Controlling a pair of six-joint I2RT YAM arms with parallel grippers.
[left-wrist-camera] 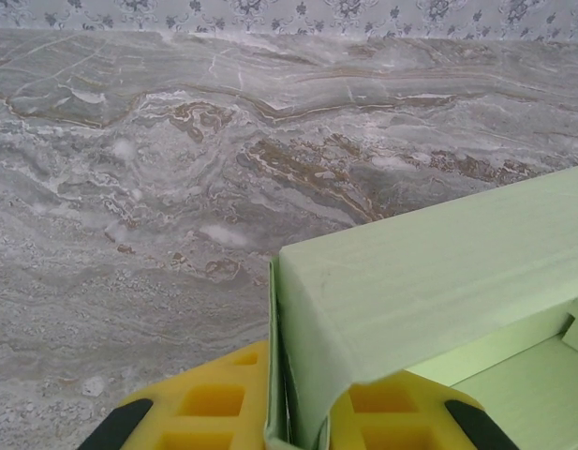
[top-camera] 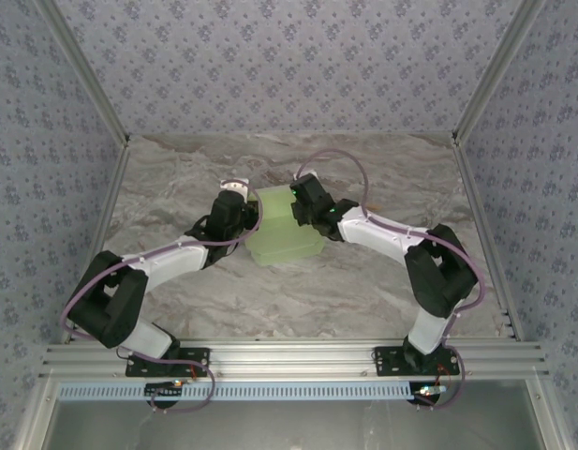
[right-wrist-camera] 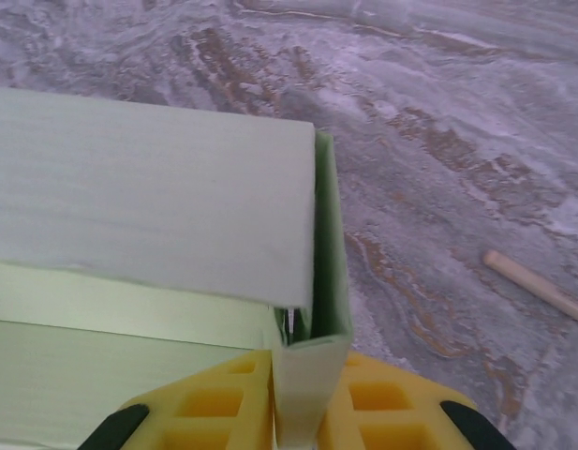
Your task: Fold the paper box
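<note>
Marble-pattern table (top-camera: 363,300). The pale green paper box (top-camera: 284,234) sits mid-table, directly between the two sets of fingers, partly formed, with a wide top panel folded over. In the left wrist view, only bare green card interior shows under that panel, to the right of the fingers.

The left gripper (left-wrist-camera: 289,417) is at the box's left side, its yellow fingers (left-wrist-camera: 214,403) pinching an upright side wall. The right gripper (right-wrist-camera: 307,408) is at the box's right side, its fingers (right-wrist-camera: 223,408) pressed on a thin folded wall edge, with the panel stretching away to their left.

A thin tan stick (right-wrist-camera: 537,284) lies on the table right of the right fingers, apart from the box.
</note>
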